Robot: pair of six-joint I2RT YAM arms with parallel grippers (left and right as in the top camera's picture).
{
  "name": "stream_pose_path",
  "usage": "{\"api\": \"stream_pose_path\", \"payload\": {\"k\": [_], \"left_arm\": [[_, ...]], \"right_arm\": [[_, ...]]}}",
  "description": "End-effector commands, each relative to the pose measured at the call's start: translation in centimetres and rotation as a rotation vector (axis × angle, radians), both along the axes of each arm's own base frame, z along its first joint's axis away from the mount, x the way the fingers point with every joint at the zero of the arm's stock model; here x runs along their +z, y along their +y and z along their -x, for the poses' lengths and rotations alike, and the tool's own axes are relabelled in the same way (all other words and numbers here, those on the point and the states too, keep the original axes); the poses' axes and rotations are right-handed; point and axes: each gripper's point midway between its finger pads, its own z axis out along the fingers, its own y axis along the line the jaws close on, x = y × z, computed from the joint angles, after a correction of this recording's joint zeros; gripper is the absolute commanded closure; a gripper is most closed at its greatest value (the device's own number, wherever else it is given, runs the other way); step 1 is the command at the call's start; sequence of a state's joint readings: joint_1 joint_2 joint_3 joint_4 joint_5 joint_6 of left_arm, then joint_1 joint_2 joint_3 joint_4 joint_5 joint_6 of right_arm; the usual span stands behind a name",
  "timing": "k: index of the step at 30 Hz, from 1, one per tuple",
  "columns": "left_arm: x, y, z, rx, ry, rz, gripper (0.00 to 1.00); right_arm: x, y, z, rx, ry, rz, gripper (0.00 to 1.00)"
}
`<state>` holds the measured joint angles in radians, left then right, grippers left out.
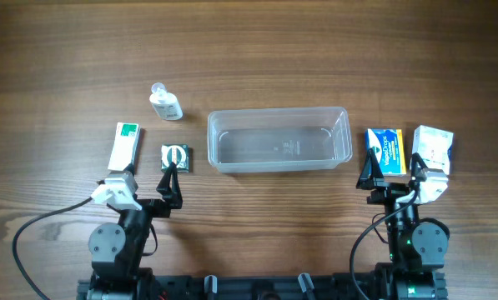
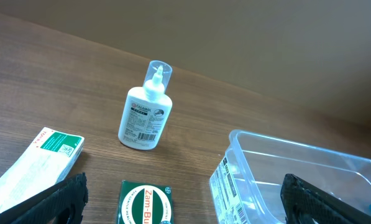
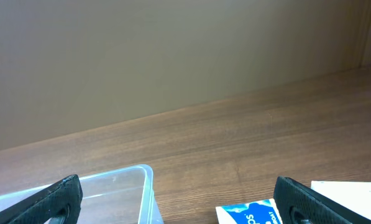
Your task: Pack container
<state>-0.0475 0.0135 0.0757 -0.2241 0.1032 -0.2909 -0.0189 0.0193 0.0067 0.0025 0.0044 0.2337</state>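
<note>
Both pincers gape wide, fingers well apart: the left gripper (image 1: 147, 179) hangs at the near side of the small green box (image 1: 176, 157), the right gripper (image 1: 394, 177) close by the blue box (image 1: 387, 151). Between those boxes, mid-table, stands the clear container (image 1: 279, 141), open side up.

Clear plastic tub (image 1: 279, 142), rectangular, rounded corners, raised rim. Upright on bench (image 1: 315, 50) near centre, open top facing up, long side running left to right. Bare inside.
</note>
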Motion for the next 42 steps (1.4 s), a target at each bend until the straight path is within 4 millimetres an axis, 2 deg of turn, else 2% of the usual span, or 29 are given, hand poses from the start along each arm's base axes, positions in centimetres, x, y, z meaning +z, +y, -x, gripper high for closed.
{"api": "stream_pose_path", "payload": {"k": [1,11,15,16,18,21,24,25,26,28,33,35,37,41,42], "left_arm": [[0.0,0.1,0.0,0.003,-0.007,0.006,0.00],[0.0,0.1,0.0,0.003,-0.007,0.006,0.00],[0.0,0.1,0.0,0.003,-0.007,0.006,0.00],[0.0,0.1,0.0,0.003,-0.007,0.006,0.00],[0.0,0.1,0.0,0.003,-0.007,0.006,0.00],[0.0,0.1,0.0,0.003,-0.007,0.006,0.00],[0.0,0.1,0.0,0.003,-0.007,0.006,0.00],[0.0,0.1,0.0,0.003,-0.007,0.006,0.00],[0.0,0.1,0.0,0.003,-0.007,0.006,0.00],[0.0,0.1,0.0,0.003,-0.007,0.006,0.00],[0.0,0.1,0.0,0.003,-0.007,0.006,0.00],[0.0,0.1,0.0,0.003,-0.007,0.006,0.00],[0.0,0.1,0.0,0.003,-0.007,0.006,0.00],[0.0,0.1,0.0,0.003,-0.007,0.006,0.00],[0.0,0.1,0.0,0.003,-0.007,0.006,0.00]], "right_arm": [[0.2,-0.4,0.0,-0.018,-0.012,-0.005,0.00],[0.2,-0.4,0.0,-0.019,-0.012,-0.005,0.00],[2.4,-0.2,0.1,-0.006,-0.103,-0.070,0.00],[3.3,1.2,0.3,0.078,-0.125,-0.166,0.00],[5.2,4.5,1.1,0.280,-0.146,-0.164,0.00],[7.4,6.1,2.0,0.375,-0.170,-0.145,0.00],[9.9,5.2,1.7,0.311,-0.150,-0.041,0.00],[10.4,4.4,1.2,0.258,-0.093,0.012,0.00],[10.9,2.9,0.2,0.174,0.034,0.062,0.00],[11.6,1.8,-0.8,0.115,0.156,0.087,0.00],[15.3,1.0,-4.4,0.089,0.428,0.075,0.00],[14.8,0.9,-6.1,0.102,0.529,0.097,0.00],[12.4,0.8,-7.5,0.112,0.632,0.112,0.00],[2.8,-1.3,-9.2,0.091,0.983,0.039,0.00],[1.1,-1.8,-9.3,0.084,1.041,0.025,0.00]]}}
